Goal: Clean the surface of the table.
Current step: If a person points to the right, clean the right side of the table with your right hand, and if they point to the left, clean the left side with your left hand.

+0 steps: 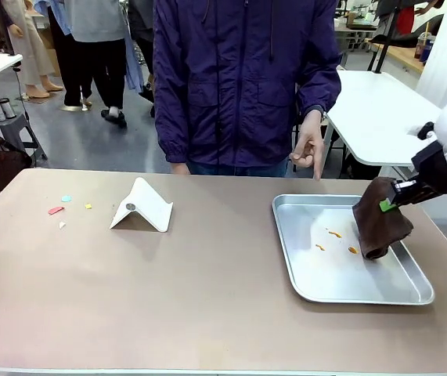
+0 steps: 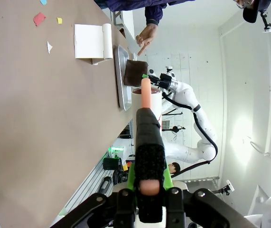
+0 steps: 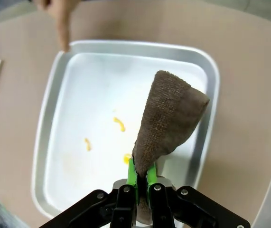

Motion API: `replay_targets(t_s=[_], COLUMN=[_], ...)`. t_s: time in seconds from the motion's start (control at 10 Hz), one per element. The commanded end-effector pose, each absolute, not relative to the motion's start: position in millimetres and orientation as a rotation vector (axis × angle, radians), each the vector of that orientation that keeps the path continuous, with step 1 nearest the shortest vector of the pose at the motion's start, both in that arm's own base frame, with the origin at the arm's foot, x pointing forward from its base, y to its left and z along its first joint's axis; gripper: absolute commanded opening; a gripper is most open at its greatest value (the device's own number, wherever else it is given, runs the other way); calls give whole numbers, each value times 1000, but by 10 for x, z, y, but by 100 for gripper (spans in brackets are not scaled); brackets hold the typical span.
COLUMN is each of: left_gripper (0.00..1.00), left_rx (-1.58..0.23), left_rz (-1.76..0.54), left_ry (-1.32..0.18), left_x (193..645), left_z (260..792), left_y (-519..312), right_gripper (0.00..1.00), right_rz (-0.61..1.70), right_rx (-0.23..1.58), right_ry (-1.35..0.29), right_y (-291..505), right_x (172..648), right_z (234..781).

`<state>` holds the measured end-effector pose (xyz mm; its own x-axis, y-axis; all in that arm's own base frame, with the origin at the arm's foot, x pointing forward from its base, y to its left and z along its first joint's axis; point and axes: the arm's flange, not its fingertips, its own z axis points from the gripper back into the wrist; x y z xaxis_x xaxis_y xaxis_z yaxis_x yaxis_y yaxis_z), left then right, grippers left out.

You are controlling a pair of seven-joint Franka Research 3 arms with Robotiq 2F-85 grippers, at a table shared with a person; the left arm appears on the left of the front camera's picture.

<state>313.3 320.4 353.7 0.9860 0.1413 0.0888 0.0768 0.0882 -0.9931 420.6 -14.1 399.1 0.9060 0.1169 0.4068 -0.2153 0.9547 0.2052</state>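
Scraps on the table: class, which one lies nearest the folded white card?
The yellow scrap: it sits between the card and the rest. The red scrap, blue scrap and white scrap lie farther left in the front view.

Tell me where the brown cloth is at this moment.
In the front view, the brown cloth hangs from the right gripper at the right side of the table, over the right part of the metal tray, near its orange smears.
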Motion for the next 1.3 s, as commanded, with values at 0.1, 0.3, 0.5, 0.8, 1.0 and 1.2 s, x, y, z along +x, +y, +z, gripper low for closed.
replay_targets(t_s=[0.1,0.3,0.5,0.8,1.0,1.2], left_gripper=[9,9,9,9,9,9], left_rx=[-1479,-1479,-1479,-1479,-1479,-1479], left_rz=[45,45,45,45,45,45], left_ry=[-166,-166,-166,-166,-166,-166], left_x=[3098,3098,3098,3098,3098,3098], left_z=[3588,3588,3588,3588,3588,3588], left_y=[3198,3198,3198,3198,3198,3198], right_gripper=[8,8,8,8,8,8], right_rz=[151,142,147,130,117,111], right_rx=[208,221,257,259,325,360], right_ry=[-390,-364,-343,-315,-304,-278], right_y=[-179,-168,-110,8,141,257], right_x=[4360,4414,4448,4518,4590,4664], right_z=[4030,3911,3799,3644,3520,3393])
